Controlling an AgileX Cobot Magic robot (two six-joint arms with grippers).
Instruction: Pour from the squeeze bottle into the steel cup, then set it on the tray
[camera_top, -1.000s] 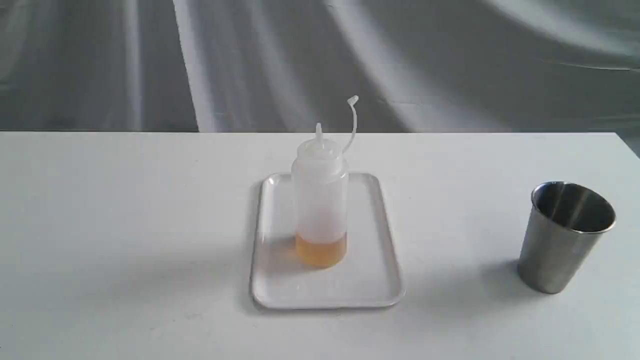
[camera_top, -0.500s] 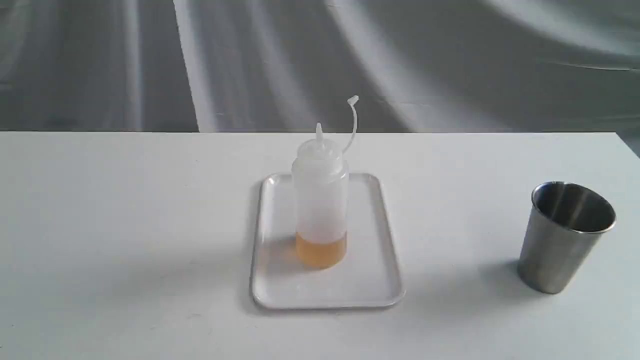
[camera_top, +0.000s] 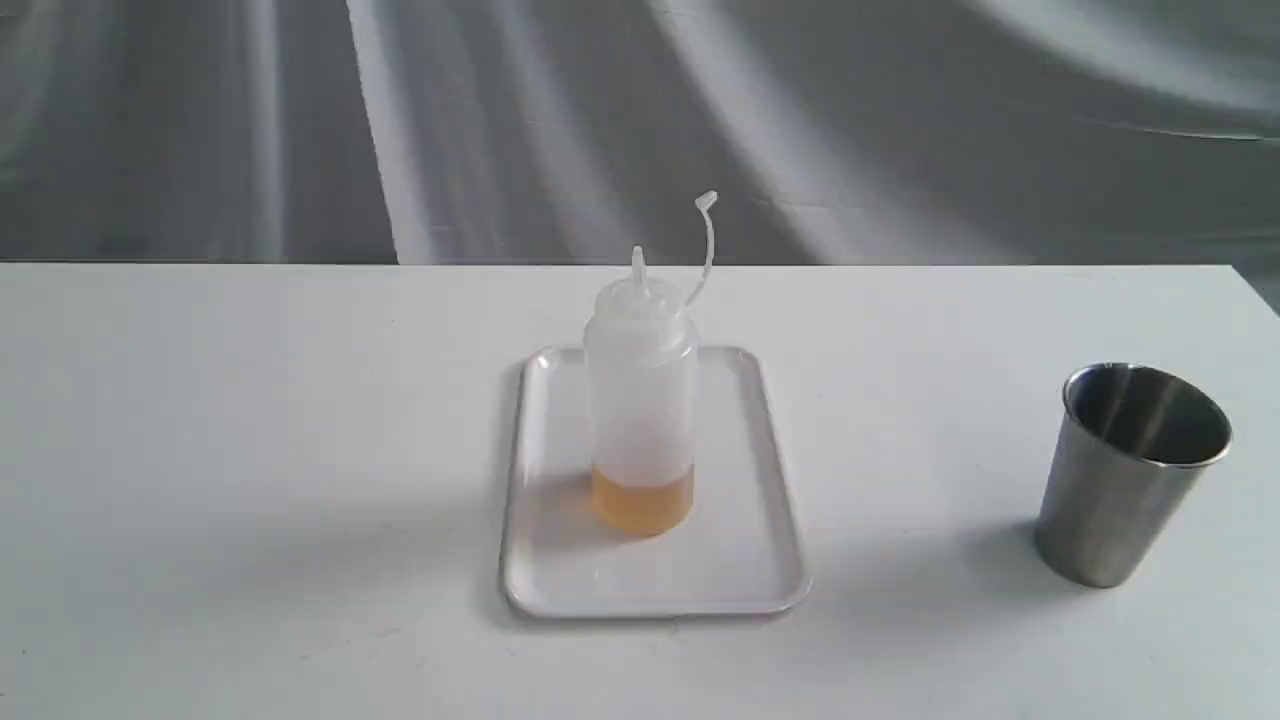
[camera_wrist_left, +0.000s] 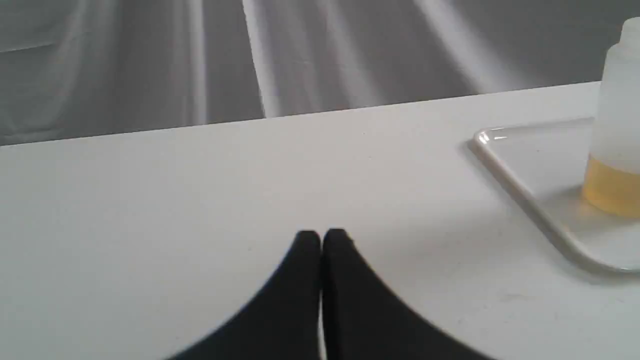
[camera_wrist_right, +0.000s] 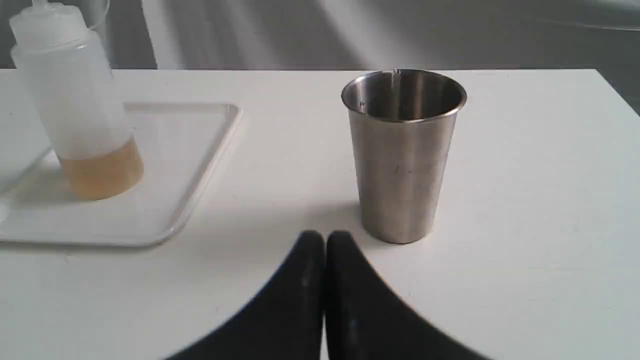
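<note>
The squeeze bottle (camera_top: 640, 400) stands upright on the white tray (camera_top: 745, 570) at the table's middle, amber liquid in its bottom, cap strap curling up. The steel cup (camera_top: 1130, 475) stands upright on the table far to the right. Neither gripper shows in the exterior view. My left gripper (camera_wrist_left: 321, 236) is shut on nothing, well above bare table, with the tray (camera_wrist_left: 530, 195) and bottle (camera_wrist_left: 617, 130) off to one side. My right gripper (camera_wrist_right: 325, 236) is shut on nothing, just short of the cup (camera_wrist_right: 402, 160); the bottle (camera_wrist_right: 80, 105) and tray (camera_wrist_right: 190, 170) sit off to the left.
The white table (camera_top: 250, 450) ends at a far edge against a grey draped backdrop (camera_top: 900, 120). The table's right edge runs off to the right of the cup (camera_top: 1255, 290).
</note>
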